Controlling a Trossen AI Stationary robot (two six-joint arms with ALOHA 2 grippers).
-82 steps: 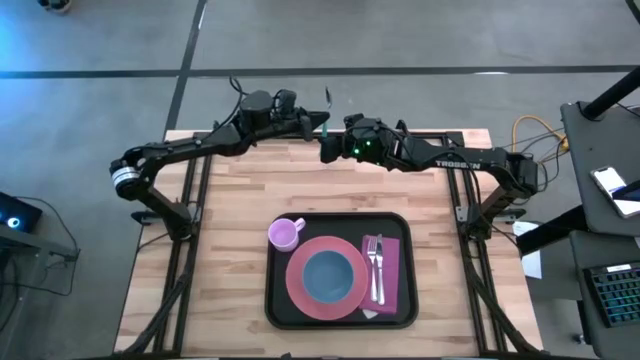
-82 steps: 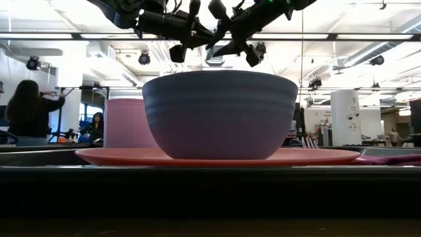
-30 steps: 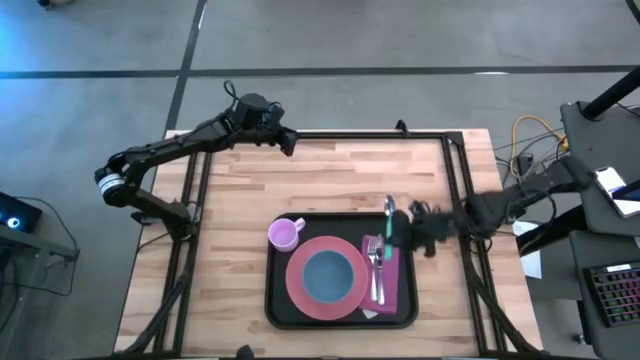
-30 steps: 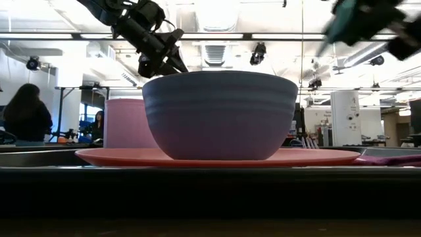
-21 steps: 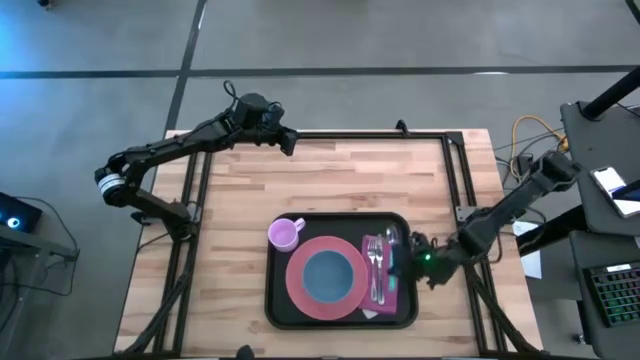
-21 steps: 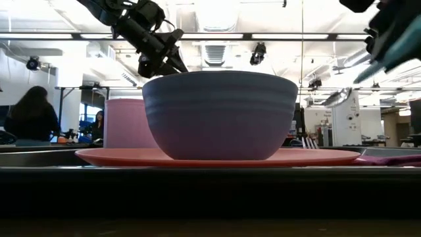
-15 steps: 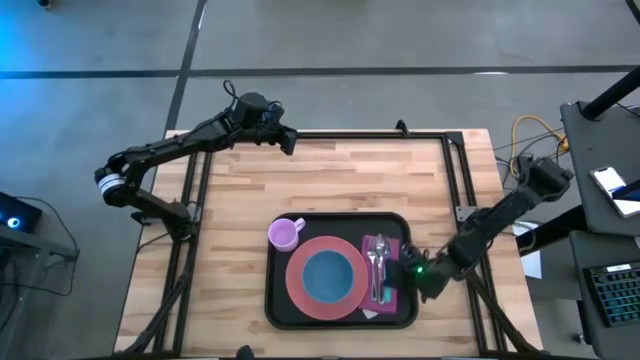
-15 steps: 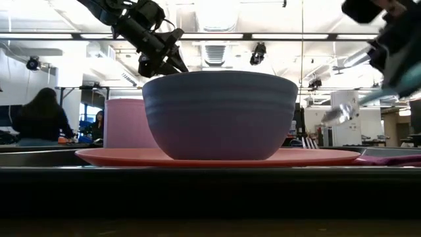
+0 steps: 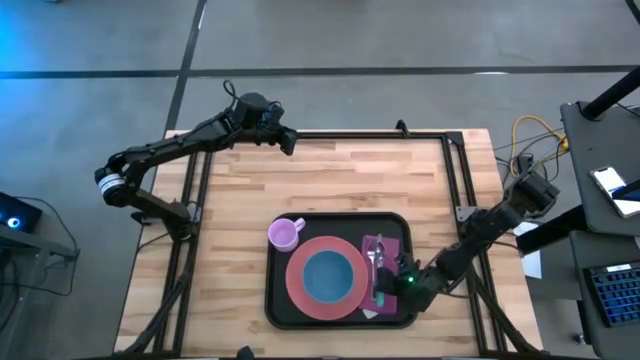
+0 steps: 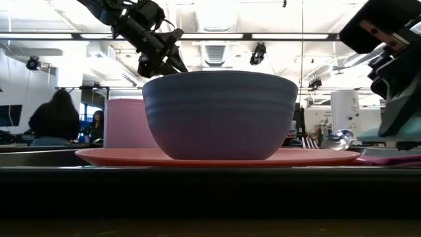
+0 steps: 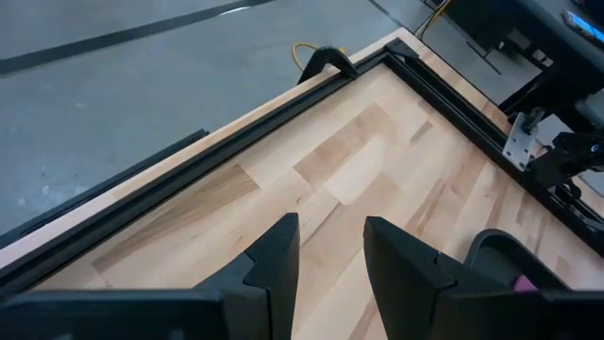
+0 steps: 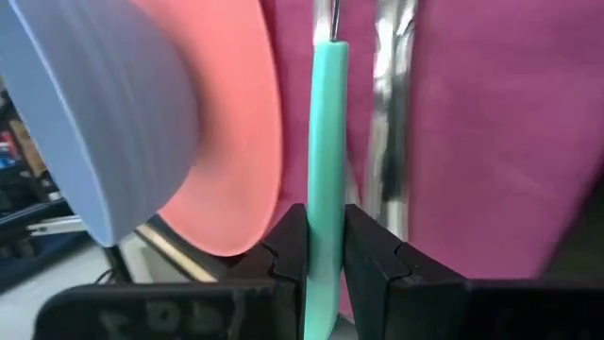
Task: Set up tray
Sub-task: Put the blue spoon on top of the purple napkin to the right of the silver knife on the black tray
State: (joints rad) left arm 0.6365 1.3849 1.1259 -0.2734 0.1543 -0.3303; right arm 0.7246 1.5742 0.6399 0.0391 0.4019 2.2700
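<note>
The black tray (image 9: pixel 272 302) lies on the near middle of the wooden table. On it are a pink plate (image 9: pixel 298 292) with a blue bowl (image 9: pixel 326 276), a pink cup (image 9: pixel 284 235) and a magenta napkin (image 9: pixel 392 250) with a fork (image 12: pixel 387 104). My right gripper (image 9: pixel 400 284) is low over the napkin's near end, shut on a spoon (image 10: pixel 339 139) with a teal handle. Whether the spoon touches the napkin, I cannot tell. My left gripper (image 9: pixel 287 142) waits open at the table's far left, with nothing between its fingers (image 11: pixel 274 255). My right gripper pinches the spoon's teal handle (image 12: pixel 326 212) between its two fingers. The fingers slant down from the table's near right, and the handle runs along them and out past their tips. The spoon's silver bowl end (image 10: pixel 339 139) is low over the napkin, beside the fork.
Black frame rails (image 9: pixel 455 190) run along the table's sides and far edge. Bare wood (image 9: pixel 350 175) lies beyond the tray. A desk with a keyboard (image 9: pixel 610 295) stands off the table's right side. A person (image 10: pixel 56 118) shows in the room behind.
My right gripper has carried the spoon down and toward the table's near edge, from above the table's far middle to low over the napkin, after closing on the handle. The spoon's bowl end has sunk to about plate height.
</note>
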